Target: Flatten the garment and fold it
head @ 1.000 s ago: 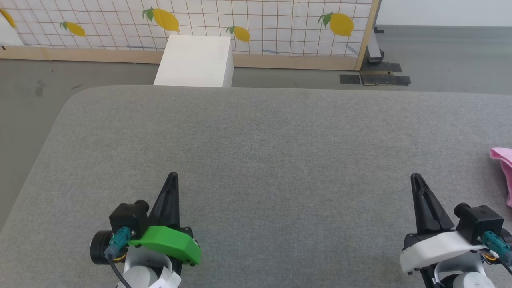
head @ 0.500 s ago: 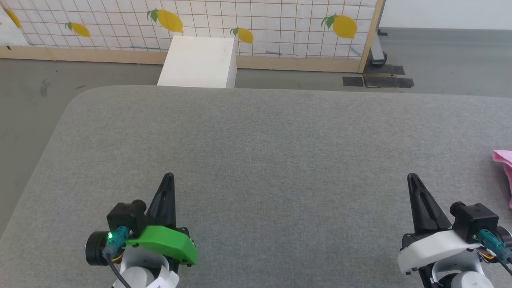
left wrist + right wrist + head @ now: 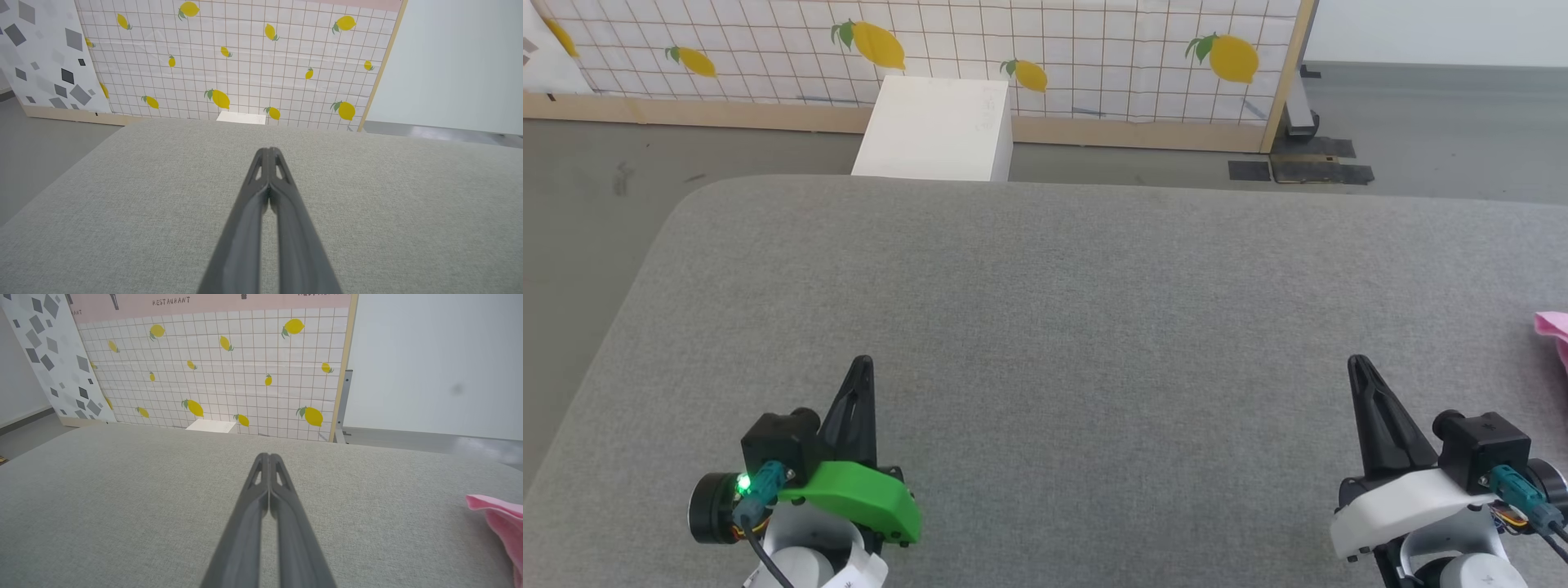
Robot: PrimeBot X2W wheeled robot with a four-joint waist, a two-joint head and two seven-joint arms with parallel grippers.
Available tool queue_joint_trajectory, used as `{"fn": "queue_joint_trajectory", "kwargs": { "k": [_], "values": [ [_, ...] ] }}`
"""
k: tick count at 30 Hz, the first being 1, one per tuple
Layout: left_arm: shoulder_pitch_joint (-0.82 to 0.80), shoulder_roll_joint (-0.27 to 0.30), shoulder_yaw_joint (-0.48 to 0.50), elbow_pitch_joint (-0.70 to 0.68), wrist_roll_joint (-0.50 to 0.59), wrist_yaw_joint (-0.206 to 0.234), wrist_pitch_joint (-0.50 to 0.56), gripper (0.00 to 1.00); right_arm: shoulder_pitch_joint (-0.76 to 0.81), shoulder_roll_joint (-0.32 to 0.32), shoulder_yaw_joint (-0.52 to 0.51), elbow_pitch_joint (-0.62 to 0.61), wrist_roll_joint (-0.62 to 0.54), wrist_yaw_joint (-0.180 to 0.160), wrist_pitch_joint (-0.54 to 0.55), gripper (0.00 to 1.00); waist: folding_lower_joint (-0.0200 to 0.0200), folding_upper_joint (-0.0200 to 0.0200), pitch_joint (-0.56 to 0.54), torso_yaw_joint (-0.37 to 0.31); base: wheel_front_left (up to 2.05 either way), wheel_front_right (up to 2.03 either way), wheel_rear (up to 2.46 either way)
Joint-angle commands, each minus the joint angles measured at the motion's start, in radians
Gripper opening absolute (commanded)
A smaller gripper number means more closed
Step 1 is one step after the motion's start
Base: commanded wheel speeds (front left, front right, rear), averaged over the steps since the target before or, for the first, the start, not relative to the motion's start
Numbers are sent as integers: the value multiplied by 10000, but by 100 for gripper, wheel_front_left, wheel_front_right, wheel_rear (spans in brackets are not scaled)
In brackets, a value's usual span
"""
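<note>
Grey fabric-covered table (image 3: 1045, 278) is spread across head view, w/ a rounded corner at far L. Grey floor (image 3: 580, 171) is seen beyond that corner. In L wrist view a white panel w/ grey diamond shapes (image 3: 41, 53) is leaned at far L, just beside the lemon-print grid panel (image 3: 1094, 49).

Left gripper (image 3: 861, 366) is seen lower L in head view, over the table's near part, fingers pointed away from robot. In L wrist view its jaws are pressed together tip to tip; nothing is held. A green cover (image 3: 858, 494) is fitted at its wrist. A small green light (image 3: 742, 483) is lit on the connector beside it.

White box (image 3: 939, 131) is set on the floor behind the table's far edge, centre-L, in front of the lemon-print panel.

Right gripper (image 3: 1356, 365) is seen lower R, well apart from left gripper, fingers pointed the same way. Its jaws are fully closed, tips touching in R wrist view; nothing is gripped. A white cover (image 3: 1405, 506) is fitted at its wrist. Black tape patches (image 3: 1298, 170) are stuck on the floor by the panel's wooden R post.

The garment (image 3: 1553, 328), pink, is laid on the table at far R and cut off by head view's R edge, so just a rumpled corner is shown. In R wrist view it is at lower R, to the R of right gripper and apart from it, touched by neither gripper. Waistband, legs and label can't be made out.
</note>
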Motion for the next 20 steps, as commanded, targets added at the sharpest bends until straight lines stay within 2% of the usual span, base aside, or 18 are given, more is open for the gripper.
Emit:
{"fn": "queue_joint_trajectory", "kwargs": {
  "k": [1, 20],
  "values": [
    [192, -16, 65, -78, 116, 70, 64, 0, -46, 21, 27, -79, -94, -9, 52, 0, 0, 0, -6, 10, 0, 0, 0],
    [318, -21, 273, -368, 564, 126, 451, 0, -60, 28, 139, -184, -305, -11, 330, 0, 0, 0, -70, 141, 0, 0, 0]
  ]
}}
